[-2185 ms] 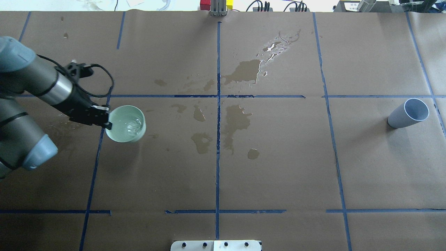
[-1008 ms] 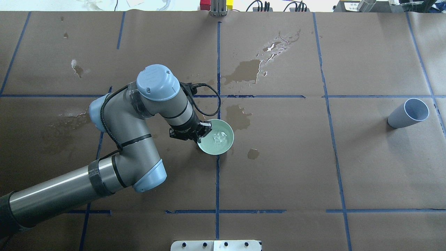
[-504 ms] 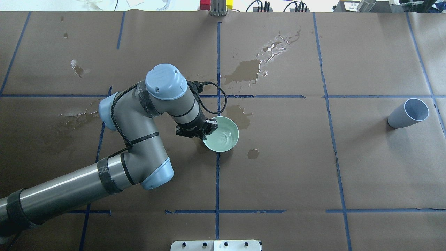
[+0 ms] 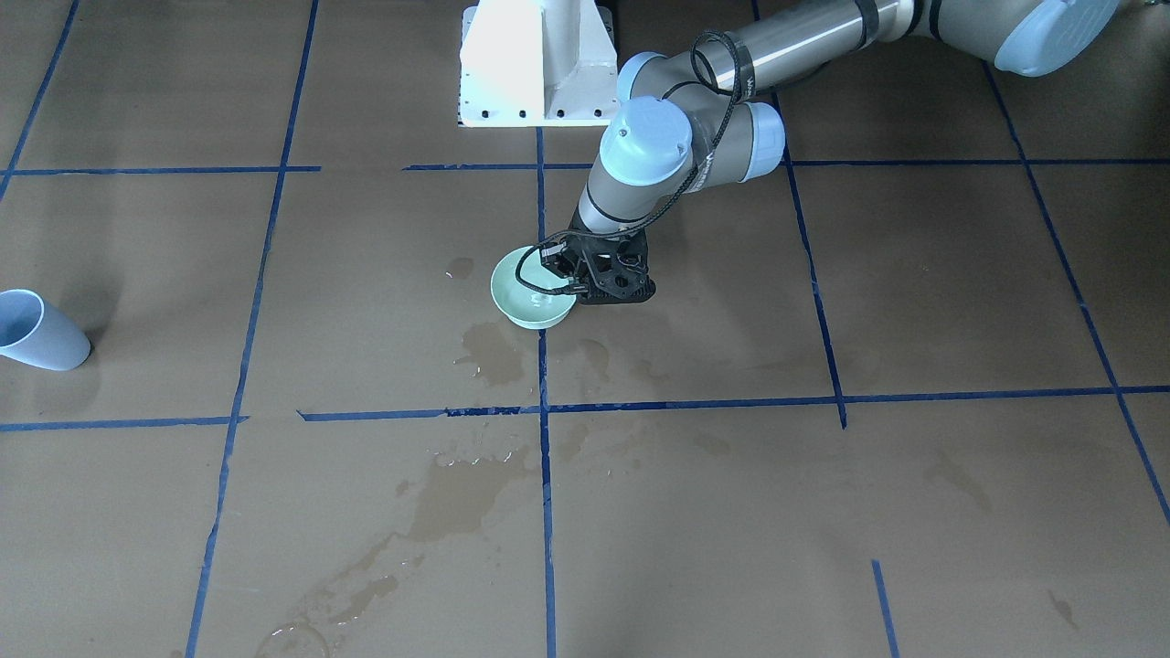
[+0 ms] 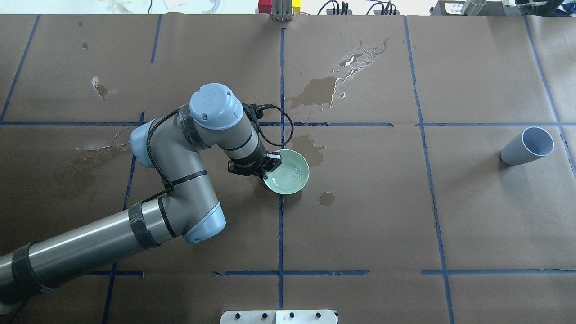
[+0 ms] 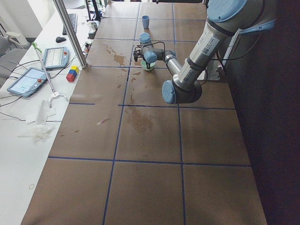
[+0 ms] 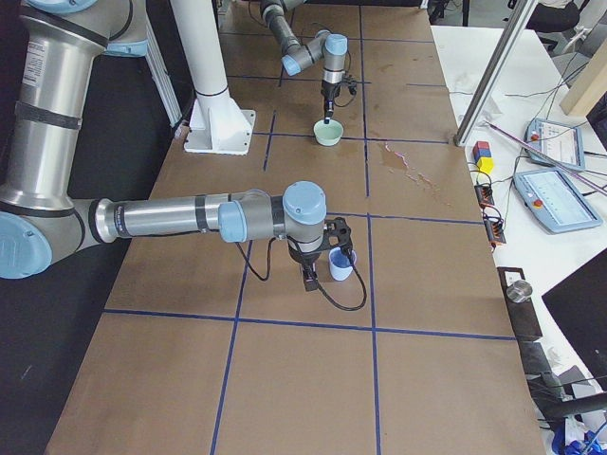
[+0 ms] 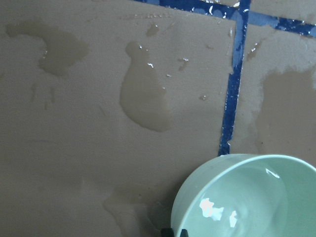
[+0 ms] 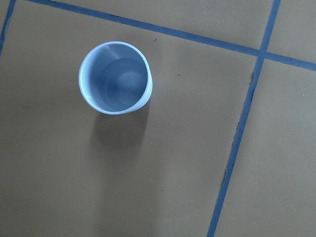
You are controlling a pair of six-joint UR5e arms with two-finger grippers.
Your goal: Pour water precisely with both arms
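Right now the left arm (image 5: 90, 245) reaches out to the middle of the worktop (image 5: 369, 216), and the left fingers (image 5: 265, 166) are clamped on the near rim of a pale green bowl (image 5: 302, 161). The water (image 5: 288, 174) lies in that bowl as a shallow, glossy, level pool. The bowl is on the paper or just above it — I cannot tell which.

A pale blue cup (image 5: 526, 146) stands upright well apart, at the robot's right end of the worktop. Whether it holds any water is not clear. The right arm (image 7: 180, 218) shows only from the right-end camera, with its wrist close by the cup. The right fingers (image 7: 330, 248) are wide apart.

This looks like the set-up before the pour, with the bowl gripped and the cup seemingly not yet. The next move is opening the left fingers to let go of the bowl, not tipping it — the wide rim would likely shed a broad sheet. The wet patches (image 5: 317, 92) on the paper suggest how easily that misses.
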